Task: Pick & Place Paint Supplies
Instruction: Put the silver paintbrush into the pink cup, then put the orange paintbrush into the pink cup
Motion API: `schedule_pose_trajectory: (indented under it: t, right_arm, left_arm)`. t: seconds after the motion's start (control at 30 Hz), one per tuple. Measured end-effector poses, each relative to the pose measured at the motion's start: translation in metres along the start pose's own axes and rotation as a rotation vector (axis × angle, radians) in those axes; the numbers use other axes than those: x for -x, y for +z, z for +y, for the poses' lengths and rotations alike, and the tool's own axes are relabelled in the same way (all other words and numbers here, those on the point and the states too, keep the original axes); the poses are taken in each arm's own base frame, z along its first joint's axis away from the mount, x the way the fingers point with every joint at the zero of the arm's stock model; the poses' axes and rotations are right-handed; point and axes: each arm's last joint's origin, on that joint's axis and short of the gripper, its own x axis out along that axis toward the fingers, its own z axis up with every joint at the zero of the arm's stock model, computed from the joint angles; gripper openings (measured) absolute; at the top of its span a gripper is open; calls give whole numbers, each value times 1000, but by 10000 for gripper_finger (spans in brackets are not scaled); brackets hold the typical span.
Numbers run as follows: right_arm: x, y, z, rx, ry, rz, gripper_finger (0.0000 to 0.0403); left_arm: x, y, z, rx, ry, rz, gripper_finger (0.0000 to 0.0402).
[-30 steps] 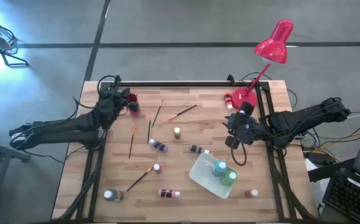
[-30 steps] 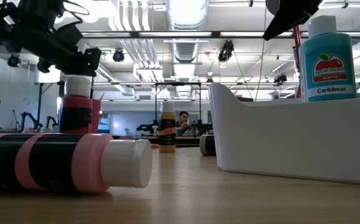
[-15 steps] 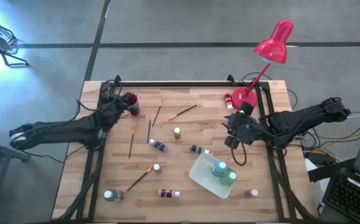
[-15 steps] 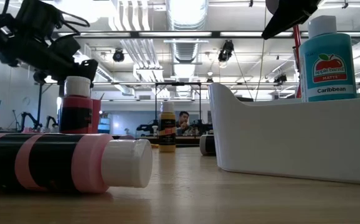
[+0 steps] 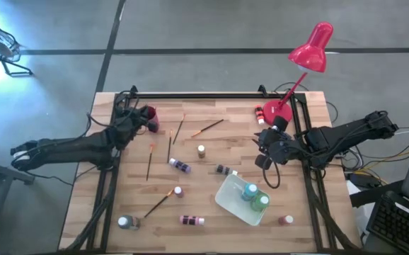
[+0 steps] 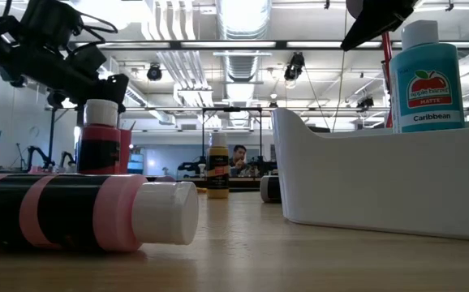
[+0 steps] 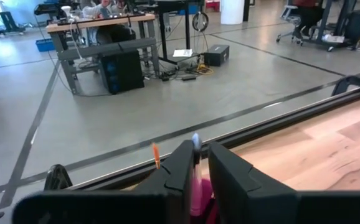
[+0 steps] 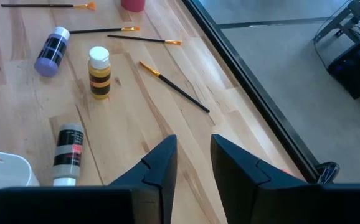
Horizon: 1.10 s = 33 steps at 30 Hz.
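- The left pincer point(image 5: 139, 115) sits at the far-left corner of the worktop point(image 5: 211, 177), right at the upright pink cup point(image 5: 151, 117). In the low view it hangs above the cup, behind a nearer red bottle with a white cap.
- In the left wrist view the two dark fingers point(image 7: 179, 174) stand a narrow gap apart, with the pink of the cup showing low between them. I cannot tell whether they press on it.
- The right pincer point(image 5: 261, 145) hovers over the right side of the worktop, beyond the white tray point(image 5: 233, 198). Its fingers point(image 8: 161, 165) stand a little apart with bare wood between them, holding nothing.
- Nearest ahead of the right pincer lies a dark-handled paintbrush point(image 8: 174, 86), flat on the wood, pointing diagonally.
- The mustard bottle point(image 5: 202, 151) stands upright at mid-worktop, well apart from both pincers.
- The grey bottle point(image 5: 225, 171) lies on its side just beyond the tray. The purple bottle point(image 5: 180, 166) lies on its side too, its long axis diagonal.
- The teal bottle point(image 5: 250, 190) and green bottle point(image 5: 262, 202) stand upright in the tray.
- Three more brushes lie between the pink cup and the mustard bottle. Another brush point(image 5: 158, 202) lies diagonally near the front.
- The left arm point(image 5: 70, 147) reaches in low from the left edge, stretched toward the far corner.
- The right arm point(image 5: 346, 138) comes in from the right edge, elbow raised, wrist angled toward the centre.
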Motion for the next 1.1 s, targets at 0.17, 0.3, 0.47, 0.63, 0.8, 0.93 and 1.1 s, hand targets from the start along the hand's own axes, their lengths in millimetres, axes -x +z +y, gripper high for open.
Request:
schedule_pose_trajectory:
  t: [0.17, 0.3, 0.47, 0.63, 0.8, 0.93, 1.1]
  right_arm:
    - [0, 0, 0, 0, 0, 0, 89]
    - [0, 0, 0, -1, 0, -1, 98]
    - [0, 0, 0, 0, 1, -2, 115]
    - [0, 0, 0, 1, 2, -2, 131]
    - [0, 0, 0, -1, 2, -2, 142]
    - [0, 0, 0, 0, 3, -2, 147]
    - [0, 0, 0, 1, 2, -2, 148]
  left_arm:
    - [0, 0, 0, -13, -1, 10, 84]
    - [0, -2, 0, -19, -1, 17, 105]
    - [0, 13, -2, -14, -6, -14, 123]
    - [7, 75, -6, -45, -106, -96, 126]
    - [19, 129, -8, -42, -291, 25, 126]
    - [27, 152, -10, -19, -355, 238, 126]
    - [32, 156, -22, 6, -344, 479, 126]
